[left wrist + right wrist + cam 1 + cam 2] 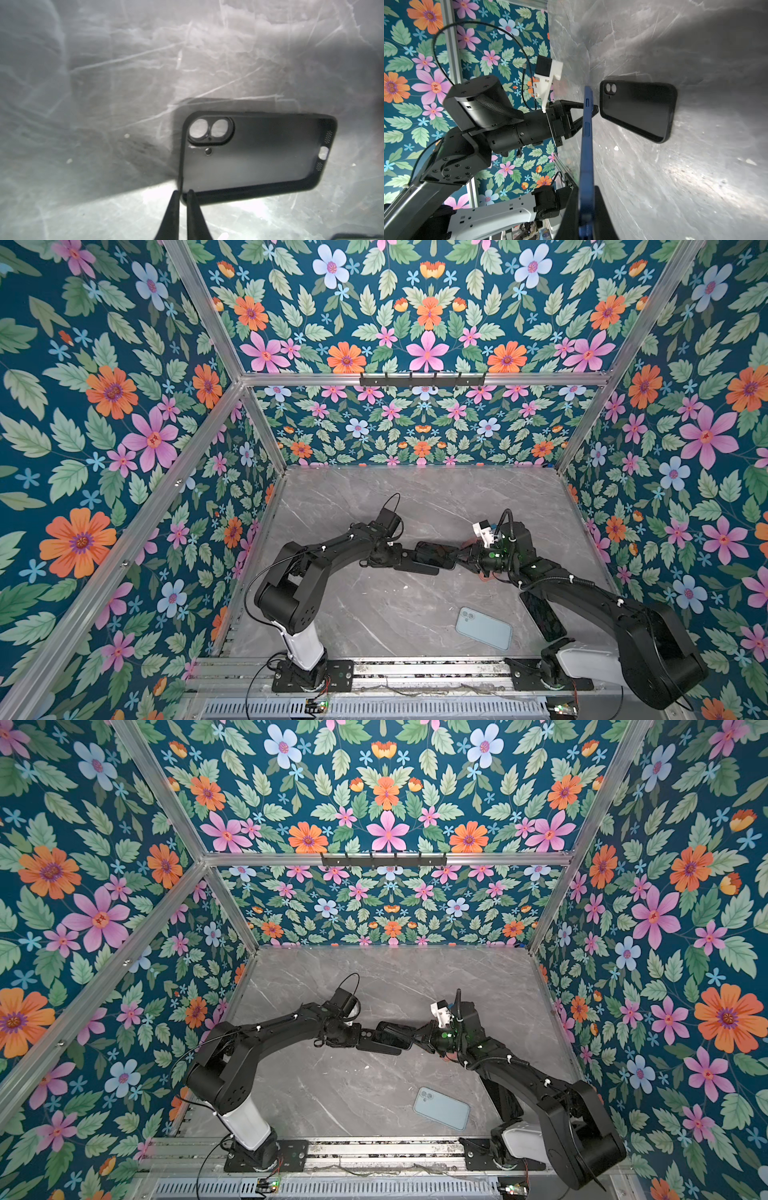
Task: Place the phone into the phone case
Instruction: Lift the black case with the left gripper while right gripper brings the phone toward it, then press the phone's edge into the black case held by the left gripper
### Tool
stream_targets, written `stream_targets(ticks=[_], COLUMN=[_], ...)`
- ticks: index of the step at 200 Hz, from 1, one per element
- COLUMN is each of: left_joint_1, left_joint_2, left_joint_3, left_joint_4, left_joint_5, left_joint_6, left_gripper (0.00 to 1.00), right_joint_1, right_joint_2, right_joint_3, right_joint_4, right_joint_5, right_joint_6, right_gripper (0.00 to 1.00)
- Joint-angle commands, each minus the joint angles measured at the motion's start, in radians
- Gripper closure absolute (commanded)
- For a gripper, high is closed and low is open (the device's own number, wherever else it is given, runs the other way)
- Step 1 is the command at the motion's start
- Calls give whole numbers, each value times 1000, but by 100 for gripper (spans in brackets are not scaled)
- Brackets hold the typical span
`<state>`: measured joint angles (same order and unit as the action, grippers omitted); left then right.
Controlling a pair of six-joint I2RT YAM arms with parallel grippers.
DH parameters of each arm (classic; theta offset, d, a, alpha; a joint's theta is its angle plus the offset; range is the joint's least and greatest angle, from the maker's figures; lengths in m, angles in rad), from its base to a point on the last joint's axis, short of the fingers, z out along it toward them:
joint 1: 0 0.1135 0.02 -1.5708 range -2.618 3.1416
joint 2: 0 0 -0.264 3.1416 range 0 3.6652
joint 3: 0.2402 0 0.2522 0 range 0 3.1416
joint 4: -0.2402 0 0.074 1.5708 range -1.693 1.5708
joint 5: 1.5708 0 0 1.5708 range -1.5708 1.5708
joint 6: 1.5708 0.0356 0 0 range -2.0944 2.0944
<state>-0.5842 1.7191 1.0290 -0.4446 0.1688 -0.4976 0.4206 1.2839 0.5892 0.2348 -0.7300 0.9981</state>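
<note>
Over a grey marble table [374, 614], the phone hung in the air near its middle; the case lay on the table. The left gripper [183, 190] was pinched shut on the rim of an empty black phone case [259, 149]; the right gripper [586, 193] was clamped on a dark blue phone [586, 135] just beside it, not yet inside. Alignment seemed under way: next, the phone likely needed squaring to the case's open face, then pressing in.

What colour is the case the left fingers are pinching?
Matte black rectangular phone case; clearest in the left wrist view.
</note>
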Motion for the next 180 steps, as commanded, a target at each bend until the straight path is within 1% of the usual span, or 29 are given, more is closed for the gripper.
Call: stream_targets(ticks=[1, 15, 28, 43, 54, 74, 85, 90, 102, 130, 180], left_joint_1=[-1, 0, 14, 49, 70, 114, 141, 153, 169, 171, 172], left_joint_2=[-23, -42, -55, -53, -53, -55, -53, -52, -45, -20, -1], left_joint_3=[-31, -47, -59, -63, -65, -79, -92, -96, -96, -83, -105], left_joint_4=[38, 53, 76, 110, 141, 196, 226, 239, 253, 292, 338], left_joint_5=[5, 0, 4, 59, 105, 179, 217, 232, 248, 295, 316], left_joint_6=[-47, -50, -51, -53, -58, -73, -87, -93, -104, -128, -156], left_gripper=[87, 85, 79, 70, 67, 60, 60, 59, 59, 57, 56], right_joint_1=[9, 8, 9, 8, 6, -6, -12, -15, -19, -26, -44], right_joint_2=[24, 56, 115, 196, 258, 346, 366, 406, 431, 470, 513], right_joint_3=[23, 36, 58, 100, 138, 186, 193, 197, 212, 235, 235], right_joint_4=[28, 22, 47, 79, 101, 118, 149, 161, 157, 137, 113], right_joint_5=[-80, -86, -108, -142, -186, -233, -241, -242, -245, -253, -255], right_joint_6=[-63, -95, -112, -116, -114, -108, -91, -88, -90, -102, -121], right_gripper=[100, 100, 100, 100, 100, 100, 100, 100, 100, 100, 100])
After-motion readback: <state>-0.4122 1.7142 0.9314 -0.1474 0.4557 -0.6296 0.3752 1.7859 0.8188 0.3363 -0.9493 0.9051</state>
